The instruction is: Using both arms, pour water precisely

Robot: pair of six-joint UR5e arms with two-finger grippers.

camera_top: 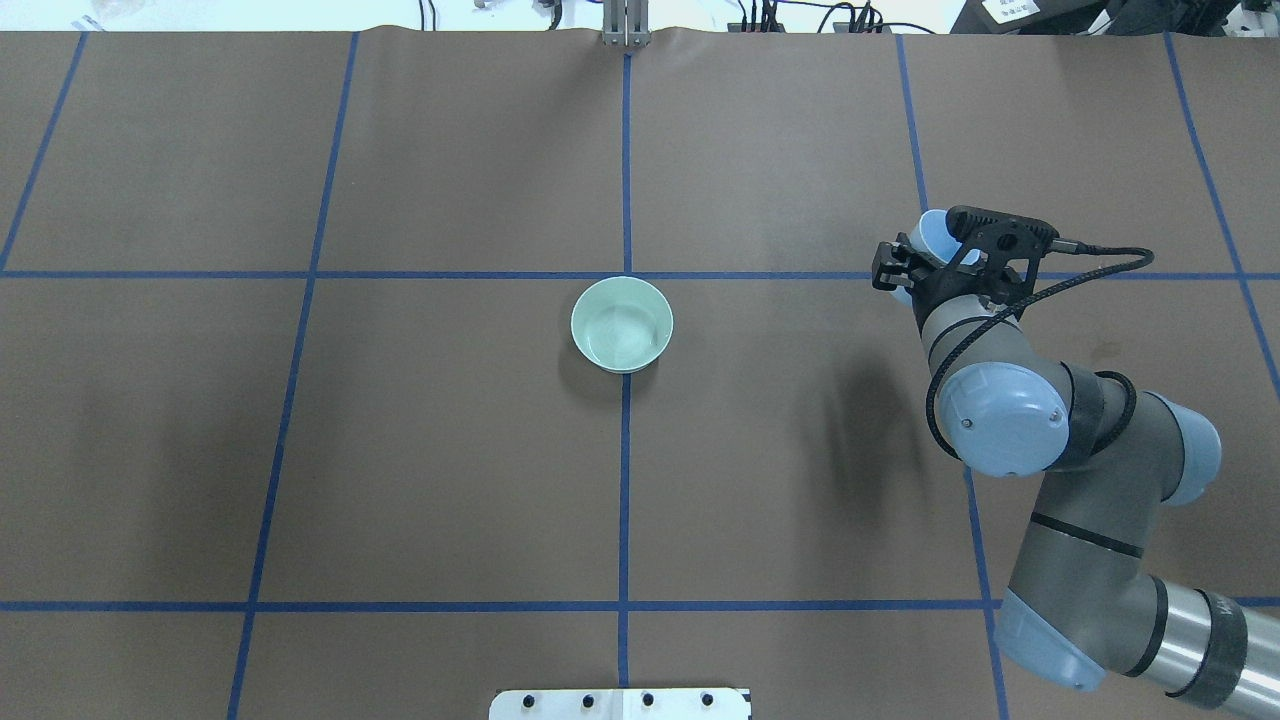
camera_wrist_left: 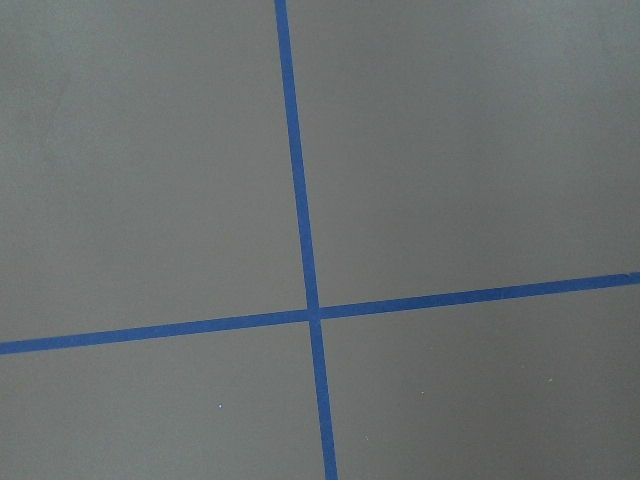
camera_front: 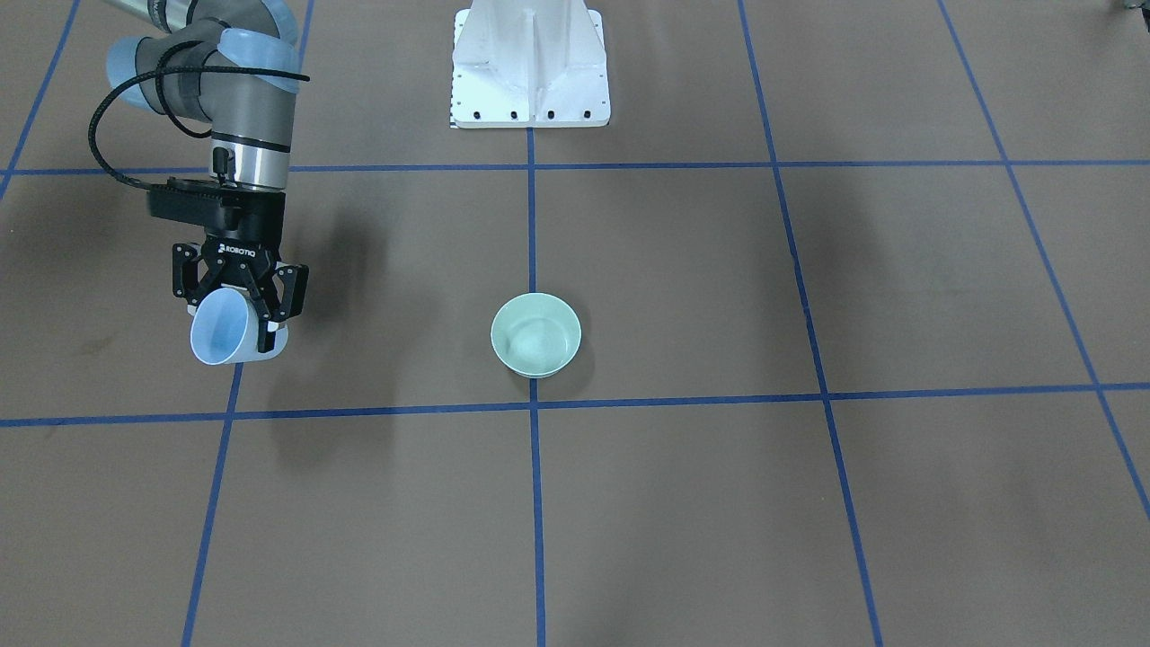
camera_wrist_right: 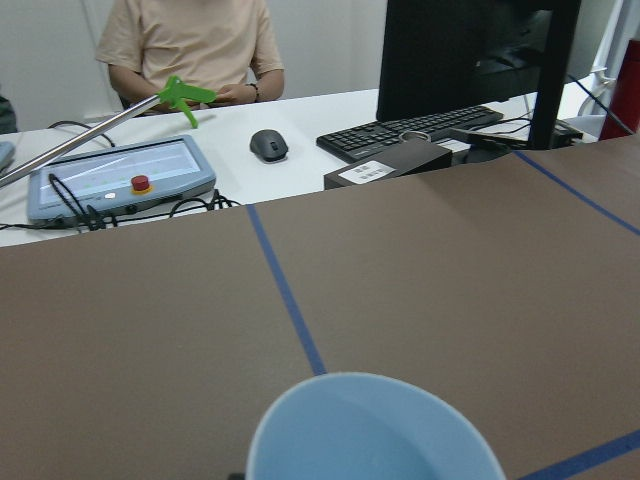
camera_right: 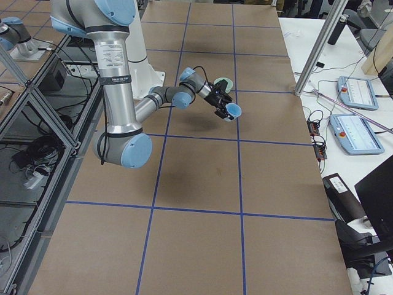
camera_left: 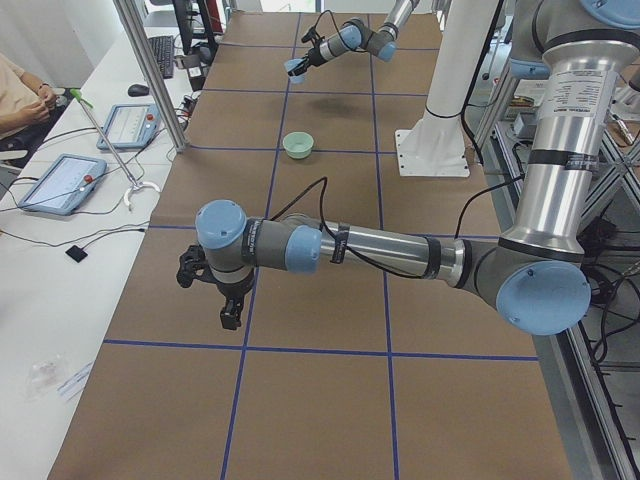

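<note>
While a tilted pale-blue plastic cup [camera_front: 218, 334] is clamped by the right gripper [camera_front: 235, 314], water [camera_front: 536, 340] glints in the pale-green round bowl [camera_front: 536, 367], well apart across open brown table [camera_front: 683, 288]; the left gripper [camera_left: 208, 295] is wide open.

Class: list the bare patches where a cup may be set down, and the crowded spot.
Free: the table squares on the bowl's left-arm side, and those between bowl and pedestal. Crowded: around the right gripper holding the blue cup.
</note>
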